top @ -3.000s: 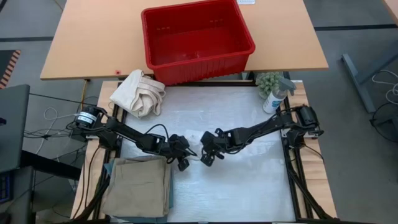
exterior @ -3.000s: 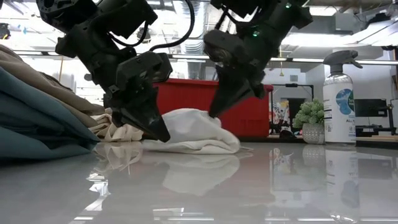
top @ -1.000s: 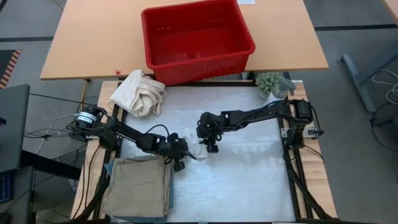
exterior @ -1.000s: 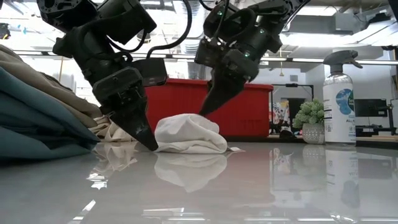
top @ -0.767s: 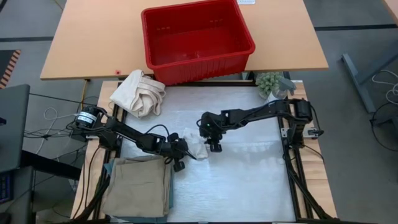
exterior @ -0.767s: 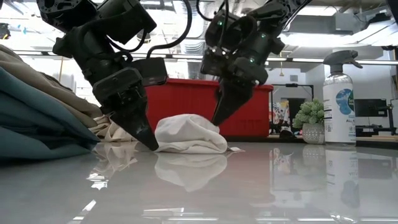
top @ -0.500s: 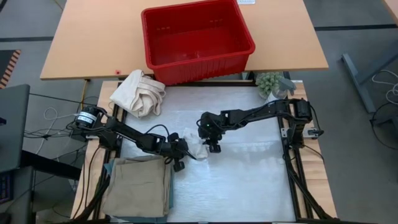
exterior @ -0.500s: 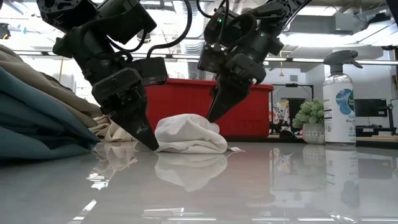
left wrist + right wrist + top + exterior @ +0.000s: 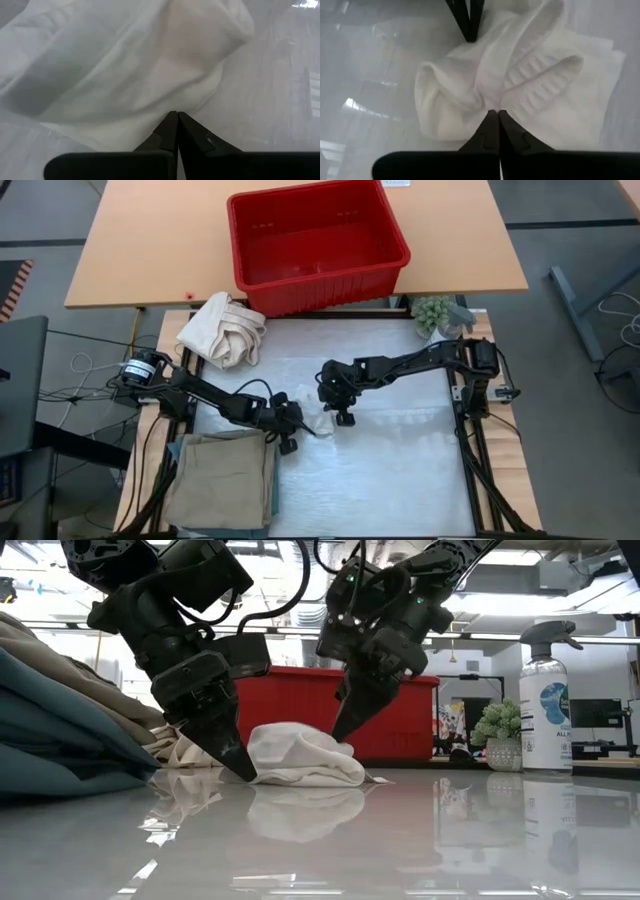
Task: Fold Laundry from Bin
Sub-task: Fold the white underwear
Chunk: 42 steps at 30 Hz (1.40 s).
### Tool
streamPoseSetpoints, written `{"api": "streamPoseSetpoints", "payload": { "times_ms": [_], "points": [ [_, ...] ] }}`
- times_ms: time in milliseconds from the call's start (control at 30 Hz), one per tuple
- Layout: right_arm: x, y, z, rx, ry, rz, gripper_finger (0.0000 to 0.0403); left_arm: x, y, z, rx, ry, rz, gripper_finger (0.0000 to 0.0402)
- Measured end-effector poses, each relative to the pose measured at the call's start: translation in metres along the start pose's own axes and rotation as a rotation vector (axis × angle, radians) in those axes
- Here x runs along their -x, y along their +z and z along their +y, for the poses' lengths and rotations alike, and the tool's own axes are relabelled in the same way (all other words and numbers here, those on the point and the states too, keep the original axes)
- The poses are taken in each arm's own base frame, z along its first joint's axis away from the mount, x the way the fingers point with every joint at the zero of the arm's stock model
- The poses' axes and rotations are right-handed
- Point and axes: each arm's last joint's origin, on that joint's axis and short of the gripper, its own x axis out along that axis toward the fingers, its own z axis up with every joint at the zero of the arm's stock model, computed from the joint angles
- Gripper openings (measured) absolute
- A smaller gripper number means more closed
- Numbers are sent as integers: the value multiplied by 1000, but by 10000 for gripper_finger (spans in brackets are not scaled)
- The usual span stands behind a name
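Small white cloth [image 9: 300,757]: both claws, left [image 9: 243,772] and right [image 9: 335,733], shut at it.

Right end effector [image 9: 494,114] closed, tips at crumpled small white cloth [image 9: 520,95]; left end effector [image 9: 468,20] opposite.

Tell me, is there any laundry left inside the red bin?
No, the high view shows the red bin with only its bare floor, no cloth in it.
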Motion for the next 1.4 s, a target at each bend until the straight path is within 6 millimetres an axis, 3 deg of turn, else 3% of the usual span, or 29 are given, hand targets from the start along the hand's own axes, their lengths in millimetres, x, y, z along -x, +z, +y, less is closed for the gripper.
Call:
{"api": "streamPoseSetpoints", "payload": {
  "times_ms": [200,433,600,800,900,1067,1200,1400],
  "points": [
    [1,5,-1,-26,-5,-32,14,0,0,0,-6,0,-2,0],
    [14,34,-3,47,-26,-130,14,0,1,0,-1,13,-14,0],
    [19,41,-7,80,-40,-163,14,0,2,0,2,14,-25,0],
    [-4,34,-11,25,1,-127,16,0,3,0,8,10,-36,0],
    [1,35,-12,3,-32,-94,54,0,3,-1,10,7,-38,0],
    [34,54,-24,-3,-109,-181,160,0,3,-1,9,7,-37,0],
    [42,45,-28,-70,-36,-44,232,0,3,-1,14,5,-37,0],
    [30,29,-11,-35,70,122,245,0,3,-1,8,10,-40,0]
  ]
}}
